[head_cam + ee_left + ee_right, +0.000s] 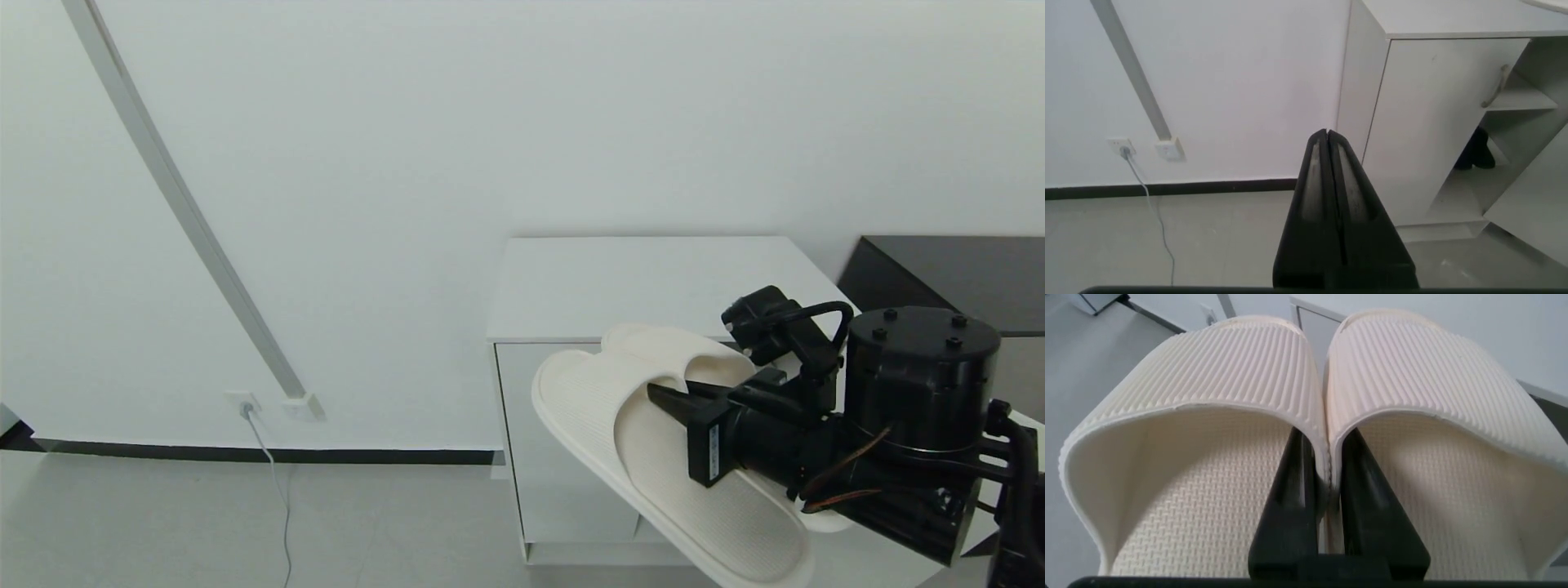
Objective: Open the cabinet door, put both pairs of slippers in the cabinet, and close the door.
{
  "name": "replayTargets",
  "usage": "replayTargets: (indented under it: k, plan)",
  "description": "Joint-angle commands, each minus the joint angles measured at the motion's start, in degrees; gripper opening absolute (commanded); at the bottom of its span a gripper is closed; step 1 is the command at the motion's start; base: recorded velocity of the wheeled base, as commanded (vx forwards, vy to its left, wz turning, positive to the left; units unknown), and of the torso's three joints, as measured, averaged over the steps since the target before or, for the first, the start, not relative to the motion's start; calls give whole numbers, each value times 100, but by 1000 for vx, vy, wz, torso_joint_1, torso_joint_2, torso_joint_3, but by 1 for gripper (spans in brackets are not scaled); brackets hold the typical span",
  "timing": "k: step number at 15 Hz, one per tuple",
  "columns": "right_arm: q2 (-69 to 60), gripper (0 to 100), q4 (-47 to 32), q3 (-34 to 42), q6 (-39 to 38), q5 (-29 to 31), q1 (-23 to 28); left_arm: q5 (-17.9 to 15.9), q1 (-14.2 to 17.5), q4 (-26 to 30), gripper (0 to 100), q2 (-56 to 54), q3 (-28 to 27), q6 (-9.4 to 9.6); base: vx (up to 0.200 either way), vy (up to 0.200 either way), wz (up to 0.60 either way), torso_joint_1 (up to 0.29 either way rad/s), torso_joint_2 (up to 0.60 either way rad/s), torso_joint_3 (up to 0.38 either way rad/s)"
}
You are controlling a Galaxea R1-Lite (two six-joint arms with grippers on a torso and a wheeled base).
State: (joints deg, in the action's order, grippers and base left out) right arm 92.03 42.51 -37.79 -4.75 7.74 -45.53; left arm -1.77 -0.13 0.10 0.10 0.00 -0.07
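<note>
1. The right pincer (665,396) is held up in front of the cabinet (645,286), clamped on a pair of cream slippers (604,425)
2. In the right wrist view, its two black fingers (1290,506) reach in under the ribbed straps, one finger in each of the slippers (1233,384). The right pincer (1327,482) squeezes the two inner strap edges together between them, so the pair hangs side by side and touching
3. In the head view the slippers tilt, with one end raised near the cabinet's top edge and the other end lower and nearer the camera. They cover part of the cabinet front
4. The left pincer (1328,143) is closed with its fingers pressed flat together and nothing between them. It is low down, apart from the cabinet (1437,122)
5. The cabinet is white and stands against a white wall (522,114). In the left wrist view one door (1445,139) with a slim handle (1496,86) is shut, and the part next to it is open, with a shelf (1523,100) showing inside
6. Below that shelf, a dark thing (1478,151) sits inside the cabinet, too small to make out
7. A grey strip (171,188) runs slanted down the wall to a socket (242,403), and a cable (282,490) trails from the socket onto the pale floor (163,531)
</note>
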Motion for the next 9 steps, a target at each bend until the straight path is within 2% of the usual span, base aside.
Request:
replayTargets:
  k: [1, 9]
  plan:
    - [26, 0, 3, 0, 1, -1, -8, 1, -4, -1, 0, -1, 0, -1, 0, 0, 0, 0, 0, 0]
    - [26, 0, 3, 9, -8, -1, 0, 1, -4, -1, 0, -1, 0, -1, 0, -200, 0, 2, 3, 3]
